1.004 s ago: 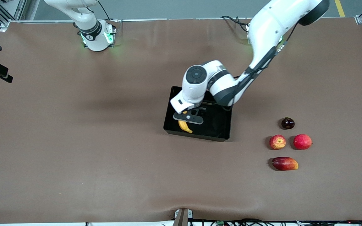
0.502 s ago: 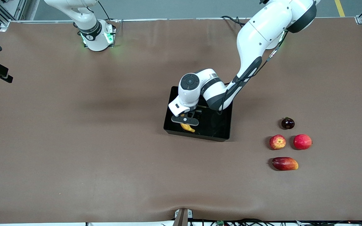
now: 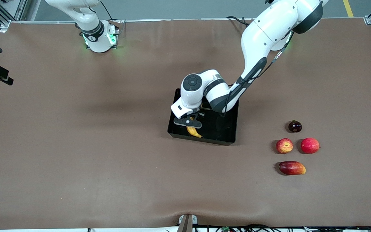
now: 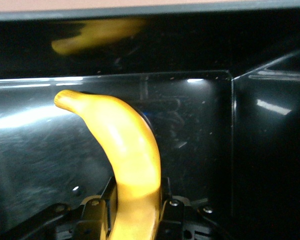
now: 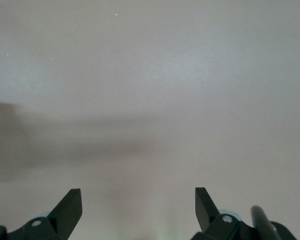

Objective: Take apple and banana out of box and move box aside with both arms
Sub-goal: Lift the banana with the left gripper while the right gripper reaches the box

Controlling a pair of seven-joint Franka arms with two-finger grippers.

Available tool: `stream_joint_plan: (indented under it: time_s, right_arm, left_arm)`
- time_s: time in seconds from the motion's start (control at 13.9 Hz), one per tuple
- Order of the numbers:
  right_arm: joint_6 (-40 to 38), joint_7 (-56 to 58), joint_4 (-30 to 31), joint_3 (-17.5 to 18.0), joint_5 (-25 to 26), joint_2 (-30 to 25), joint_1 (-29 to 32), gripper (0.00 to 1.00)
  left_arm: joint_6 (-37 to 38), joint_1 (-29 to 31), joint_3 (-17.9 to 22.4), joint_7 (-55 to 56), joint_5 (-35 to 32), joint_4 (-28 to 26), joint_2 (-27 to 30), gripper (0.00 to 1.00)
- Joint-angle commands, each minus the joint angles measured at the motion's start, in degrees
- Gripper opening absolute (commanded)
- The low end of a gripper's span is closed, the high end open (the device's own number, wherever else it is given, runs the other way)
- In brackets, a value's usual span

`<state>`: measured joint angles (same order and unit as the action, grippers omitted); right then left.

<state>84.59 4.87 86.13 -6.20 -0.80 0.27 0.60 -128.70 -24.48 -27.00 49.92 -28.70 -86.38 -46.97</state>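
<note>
box: shallow rectangular glossy black plastic tray (image 3: 227, 129), mid-table; landmark for everything below.
banana: long curved yellow banana (image 3: 193, 131) inside the box, at the corner nearest the front camera toward the right arm's end; in the left wrist view its body (image 4: 132, 155) rises from between the pads, free tip curving away toward a box wall.
left end effector: (image 3: 190, 122) down in the box, clamped narrow on the banana near one end; pads (image 4: 97, 215) sit on either side of the fruit.
key relation: banana's long axis runs straight out from the left end effector, across the closing direction; most of its length hangs past the grip, so it may swing on the lift.
lift state: hard to tell from the glossy reflections whether it is off the box floor yet.
apple: small round red apple with pale yellow streaks (image 3: 284, 145) already out of the box, on the table toward the left arm's end, among the other fruit there.
right end effector: (image 5: 138, 205) spread wide, empty, over bare brown table (image 5: 150, 75); this arm waits.
nearer arm: left, already on the banana.
next: lift clear of the low wall, set down outside the box.
</note>
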Motion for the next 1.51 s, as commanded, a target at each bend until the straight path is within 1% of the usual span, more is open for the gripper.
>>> stream_joint_plan:
  time_s: [0.0, 0.22, 0.29, 0.43, 0.57, 0.72, 0.79, 0.93, 1.08, 1.22, 1.36, 1.43]
  right_arm:
    - [-0.30, -0.04, -0.53, 0.93, 0.62, 0.35, 1.60, 1.00]
    - [-0.12, -0.12, -0.44, 0.93, 0.45, 1.22, 1.60, 1.00]
    - [0.14, -0.21, -0.44, 0.93, 0.10, 2.44, 1.77, 1.00]
    - [-1.09, 0.31, -0.09, 1.01, 0.01, 3.59, 2.12, 1.00]
    - [-5.55, 0.06, 0.09, 1.28, 0.01, 3.95, 0.72, 1.00]
    - [-6.19, -0.21, 0.26, 1.28, -0.25, 3.95, -2.26, 1.00]
    - [-6.54, -0.21, 0.26, 1.37, -0.25, 4.21, -4.27, 1.00]
    - [-6.11, -0.39, 0.26, 1.37, -0.60, 6.66, -9.54, 1.00]
    - [-4.27, -1.87, 0.35, 1.28, -5.68, 9.04, -13.07, 1.00]
    - [-0.32, -11.84, 1.84, 1.28, -7.54, 11.33, -17.54, 1.00]
    - [4.85, -23.10, 3.95, 1.28, -7.64, 13.43, -24.30, 1.00]
    - [8.28, -25.68, 5.17, 1.37, -7.64, 14.40, -27.03, 1.00]
  left_arm:
    - [6.96, -0.31, -0.07, 1.41, -0.93, 0.69, 6.78, 0.00]
    - [8.99, 1.18, -0.07, 1.14, 0.22, 0.51, 12.59, 0.00]
    - [9.26, 2.41, -0.16, 1.23, 0.57, 0.34, 14.43, 0.00]
    - [9.52, 7.66, -0.42, -1.21, 4.51, -1.76, 18.65, 0.00]
    - [9.87, 14.60, -2.26, -9.62, 8.29, -4.66, 21.64, 0.00]
    - [9.96, 20.58, -3.14, -16.66, 8.48, -9.05, 23.58, 0.00]
    - [9.96, 22.70, -3.14, -19.83, 8.48, -10.55, 23.85, 0.00]
    - [9.88, 26.13, -3.06, -25.20, 8.48, -13.10, 23.33, 0.00]
    - [8.39, 28.69, -3.06, -28.38, 8.14, -15.48, 22.54, 0.00]
    - [7.86, 30.62, -2.88, -31.18, 6.48, -16.44, 20.35, 0.00]
    - [3.66, 33.00, -2.97, -33.30, 3.49, -18.11, 17.98, 0.00]
    - [1.03, 33.35, -2.88, -33.40, 3.04, -18.99, 17.10, 0.00]
